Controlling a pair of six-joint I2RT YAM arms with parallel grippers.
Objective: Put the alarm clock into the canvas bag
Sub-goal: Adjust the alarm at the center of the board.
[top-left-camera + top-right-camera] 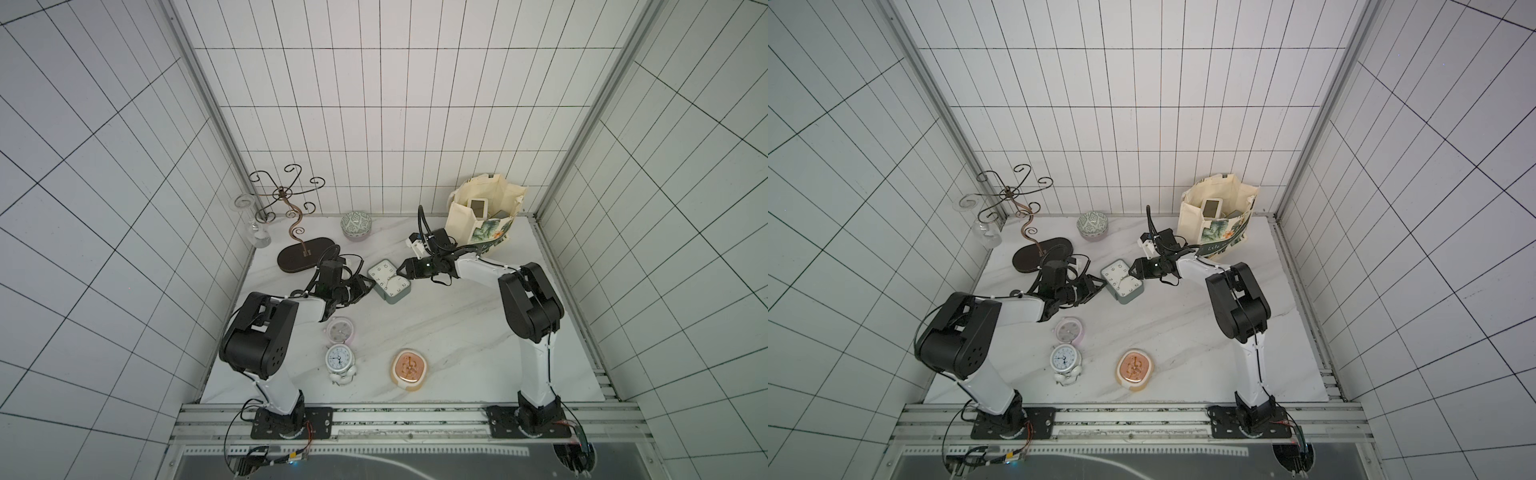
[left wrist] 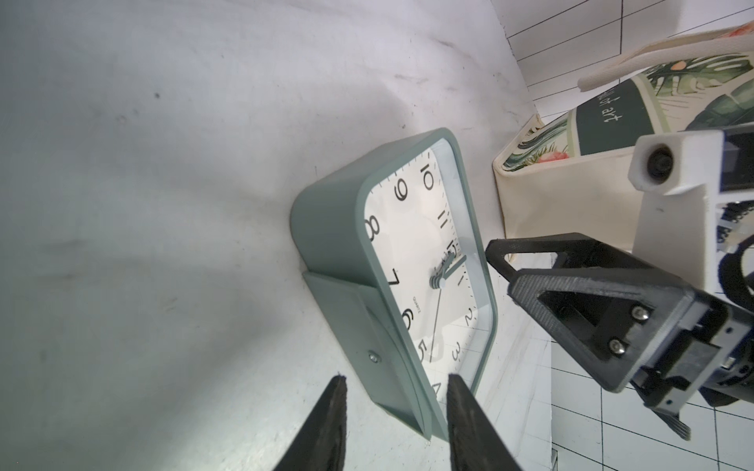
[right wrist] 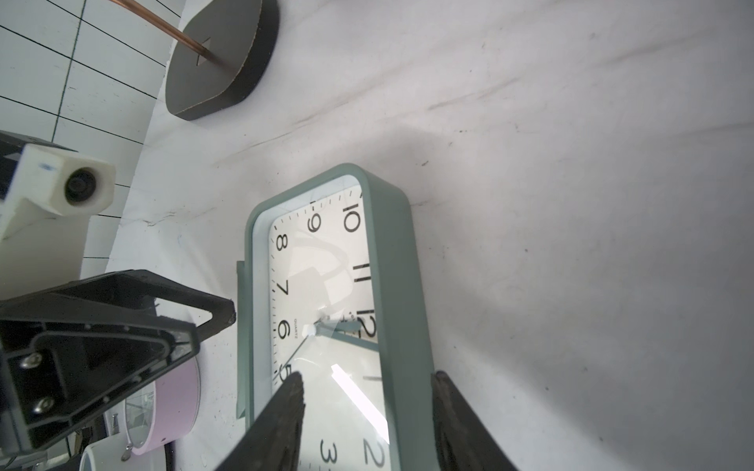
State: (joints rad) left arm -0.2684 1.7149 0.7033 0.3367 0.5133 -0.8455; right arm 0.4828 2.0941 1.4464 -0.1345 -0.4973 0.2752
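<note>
The alarm clock rests on the table, outside the canvas bag, near its printed side. The right gripper, between bag and clock, straddles the clock's edge; whether it squeezes, I cannot tell. The left gripper, beyond the clock from the bag, stands spread, one finger clear of it.

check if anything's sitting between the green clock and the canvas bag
No loose object. Between the green alarm clock and the canvas bag, only the right gripper and its wrist lie over the bare table. The patterned bowl sits off to the side.
</note>
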